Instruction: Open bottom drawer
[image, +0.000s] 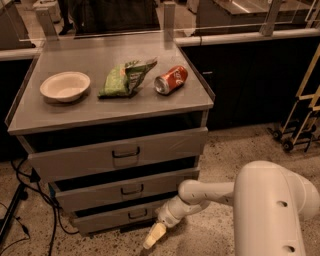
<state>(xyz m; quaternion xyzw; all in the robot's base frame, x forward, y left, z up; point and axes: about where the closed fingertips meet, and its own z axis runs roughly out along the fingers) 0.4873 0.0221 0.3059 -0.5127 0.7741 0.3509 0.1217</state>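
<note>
The bottom drawer (117, 216) is the lowest, shortest grey front of the cabinet, with a small dark wire handle (137, 214) at its centre. It looks shut or nearly shut. My gripper (152, 237) hangs low in front of the cabinet, just below and right of that handle, near the floor. It points down and to the left. It does not touch the handle. The white arm reaches in from the lower right.
The middle drawer (125, 189) and the tall top drawer (120, 154) sit above. On the cabinet top lie a white bowl (65, 85), a green chip bag (125, 77) and a red soda can (171, 80). Black cables (30, 200) trail at the left; a cart (300, 115) stands at the right.
</note>
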